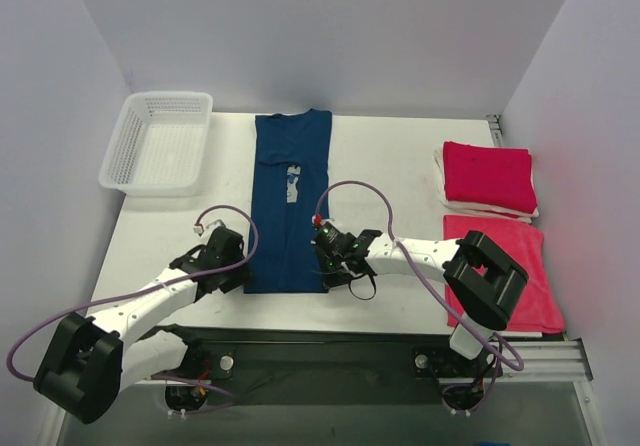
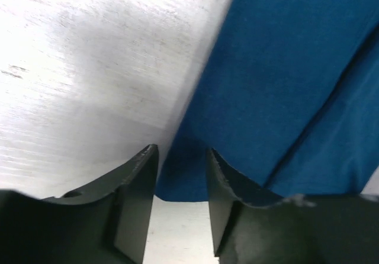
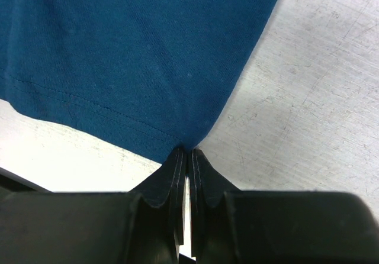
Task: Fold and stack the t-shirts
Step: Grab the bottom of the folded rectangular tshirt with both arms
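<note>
White mesh basket (image 1: 150, 184) at table (image 1: 390, 156) far-left corner

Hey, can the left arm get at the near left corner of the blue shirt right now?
Probably yes: the left gripper is open right at that corner of the blue shirt, and nothing lies in the way.
</note>
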Available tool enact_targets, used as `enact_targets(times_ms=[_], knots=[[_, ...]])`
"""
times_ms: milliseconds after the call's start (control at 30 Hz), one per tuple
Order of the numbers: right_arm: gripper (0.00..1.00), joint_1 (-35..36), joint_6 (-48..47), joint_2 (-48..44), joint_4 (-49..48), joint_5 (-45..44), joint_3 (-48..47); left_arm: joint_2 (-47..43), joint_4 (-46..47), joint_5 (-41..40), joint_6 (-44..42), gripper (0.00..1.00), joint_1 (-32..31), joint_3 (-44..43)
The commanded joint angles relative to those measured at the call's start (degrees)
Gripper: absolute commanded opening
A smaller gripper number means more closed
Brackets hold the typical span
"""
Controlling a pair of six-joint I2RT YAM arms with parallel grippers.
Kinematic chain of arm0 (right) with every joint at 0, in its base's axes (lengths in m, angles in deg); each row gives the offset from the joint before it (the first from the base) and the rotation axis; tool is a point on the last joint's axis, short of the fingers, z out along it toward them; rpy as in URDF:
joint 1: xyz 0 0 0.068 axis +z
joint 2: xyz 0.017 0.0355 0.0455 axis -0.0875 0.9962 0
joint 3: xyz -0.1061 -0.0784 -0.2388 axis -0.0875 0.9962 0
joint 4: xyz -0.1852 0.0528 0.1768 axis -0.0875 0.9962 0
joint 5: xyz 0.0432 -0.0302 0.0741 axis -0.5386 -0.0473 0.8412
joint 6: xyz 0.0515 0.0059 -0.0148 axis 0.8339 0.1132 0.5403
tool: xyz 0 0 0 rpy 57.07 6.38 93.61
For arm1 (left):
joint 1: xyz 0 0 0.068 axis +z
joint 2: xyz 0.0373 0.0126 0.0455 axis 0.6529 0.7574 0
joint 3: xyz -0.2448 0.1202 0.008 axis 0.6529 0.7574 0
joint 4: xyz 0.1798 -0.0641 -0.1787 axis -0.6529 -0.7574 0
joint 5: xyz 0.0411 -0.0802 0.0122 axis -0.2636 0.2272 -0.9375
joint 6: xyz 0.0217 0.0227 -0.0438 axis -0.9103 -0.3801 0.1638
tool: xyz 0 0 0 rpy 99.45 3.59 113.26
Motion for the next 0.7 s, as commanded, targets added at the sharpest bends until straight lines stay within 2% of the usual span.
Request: enact_targets(times_ms=[0, 33, 167, 367, 467, 600, 667], knots=[[0.00, -0.14, -0.46, 0.54, 5.00, -3.50, 0.88, 0.63, -5.66, 3.71, -0.28, 0.50, -0.49, 2.36], [0.00, -0.14, -0.46, 0.54, 5.00, -3.50, 0.88, 0.28, -5.48, 4.41, -0.19, 0.55, -0.49, 2.62], [0.00, -0.23, -0.28, 0.72, 5.00, -3.59, 0.88, -2.44, -6.00, 7.14, -0.36, 0.57, -0.58, 3.50], [0.00, -0.23, -0.19, 0.63, 5.00, -3.59, 1.05, -3.33, -8.47, 6.97, -0.01, 0.49, -0.93, 3.94], [0.00, -0.23, -0.19, 0.63, 5.00, -3.77, 1.14, -2.72, -7.68, 6.62, 0.16, 0.38, -1.02, 3.94], [0.00, -0.23, -0.02, 0.28, 5.00, -4.03, 1.67, -0.79, -6.89, 6.35, 0.08, 0.03, -1.19, 4.03], [0.00, -0.23, -0.02, -0.25, 5.00, -4.03, 2.02, -0.69, -6.98, 6.09, 0.16, 0.00, -1.72, 4.03]])
